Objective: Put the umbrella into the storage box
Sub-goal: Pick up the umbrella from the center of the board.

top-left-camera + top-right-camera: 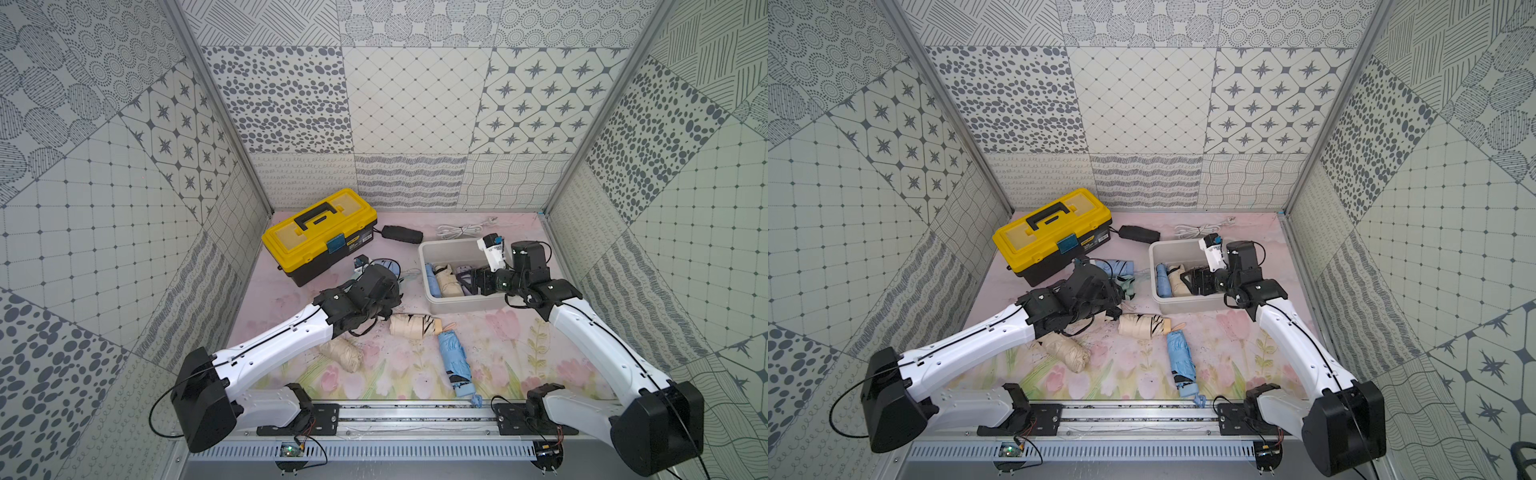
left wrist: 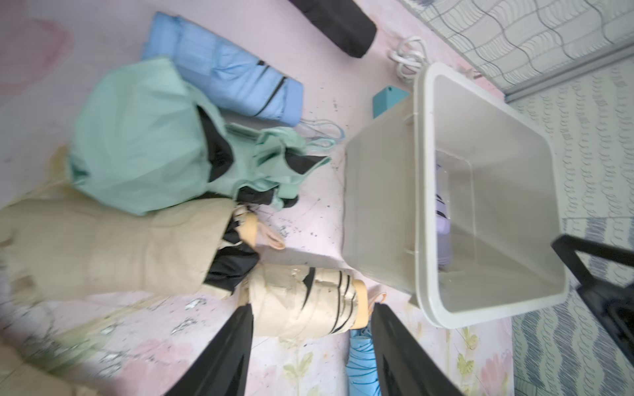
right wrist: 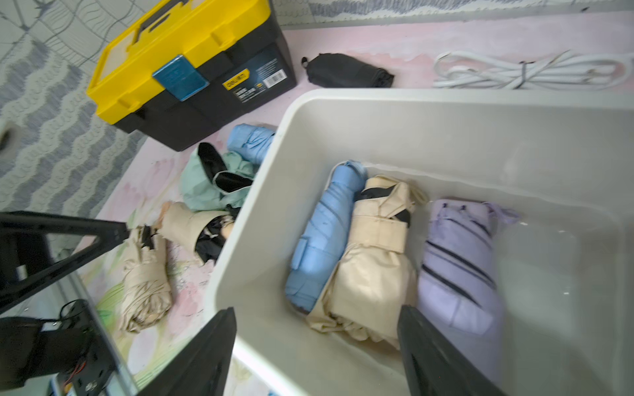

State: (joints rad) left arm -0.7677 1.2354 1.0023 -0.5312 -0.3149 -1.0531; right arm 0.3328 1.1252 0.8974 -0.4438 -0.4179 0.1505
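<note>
The white storage box (image 1: 424, 266) stands at the right of the mat and holds a blue umbrella (image 3: 319, 236), a beige one (image 3: 374, 257) and a lilac one (image 3: 459, 260). My right gripper (image 3: 317, 310) hangs open over the box's near wall with nothing between its fingers. On the mat lie a beige black-striped umbrella (image 1: 415, 326), a blue umbrella (image 1: 455, 359), a crumpled beige one (image 1: 345, 353) and a mint-green one (image 2: 137, 137). My left gripper (image 2: 312, 308) is open just above the striped umbrella. Its wrist leaves the umbrella visible in both top views.
A yellow-lidded black toolbox (image 1: 320, 235) stands at the back left. A black pouch (image 1: 402, 234) and a coiled white cable (image 1: 459, 230) lie behind the box. Another blue umbrella (image 2: 223, 68) lies by the toolbox. Patterned walls enclose three sides.
</note>
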